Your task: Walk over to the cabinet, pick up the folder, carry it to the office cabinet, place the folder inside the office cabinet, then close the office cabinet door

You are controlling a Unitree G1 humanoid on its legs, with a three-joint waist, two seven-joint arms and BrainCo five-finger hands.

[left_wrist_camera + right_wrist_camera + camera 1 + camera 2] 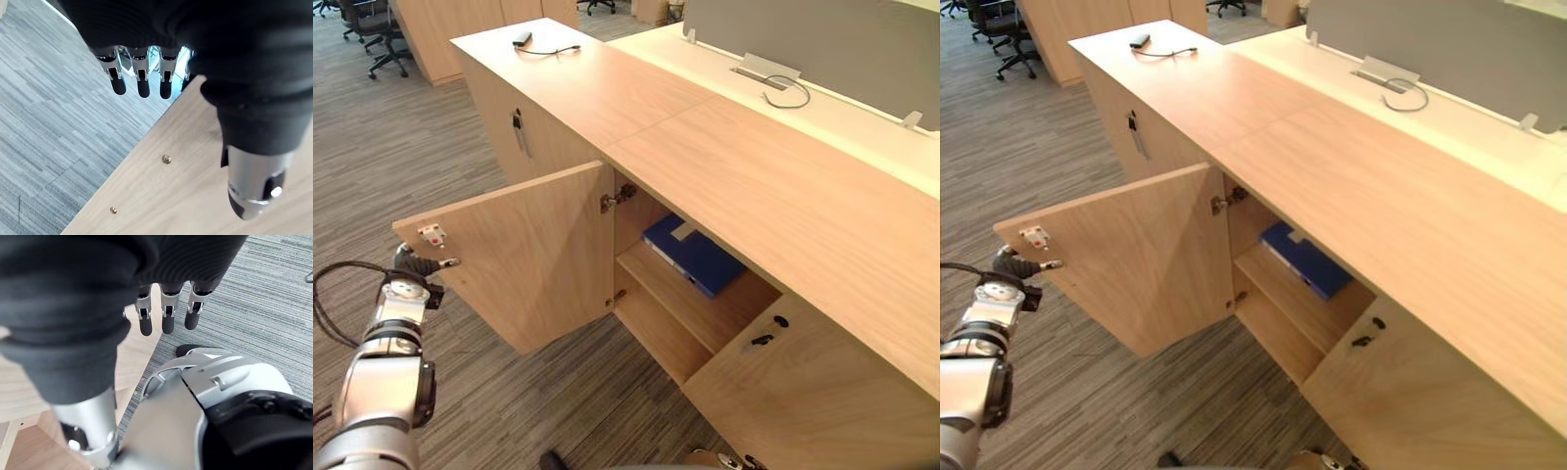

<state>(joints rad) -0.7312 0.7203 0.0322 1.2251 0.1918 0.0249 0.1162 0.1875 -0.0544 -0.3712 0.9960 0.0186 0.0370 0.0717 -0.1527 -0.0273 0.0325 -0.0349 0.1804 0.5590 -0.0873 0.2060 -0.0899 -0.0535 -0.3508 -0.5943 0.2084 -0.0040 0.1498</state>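
The open door (524,255) swings out to the near left and walls off that side of the office cabinet (754,186). The left hand (411,261) sits at the door's outer edge with its fingers straight. The way in runs from the near side, between the hinges (615,199) and the closed door (803,392) on the right. On the shelf (680,299) the folder (695,257) takes the far left part, leaving a bare strip on its near side. The lower compartment (656,338) stands open. The carpet (411,147) left of the door gives wide room.

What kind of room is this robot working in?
Most likely an open-plan office: rolling office chairs on grey carpet, a desk with a grey divider screen, and a low wooden cabinet holding a blue folder.
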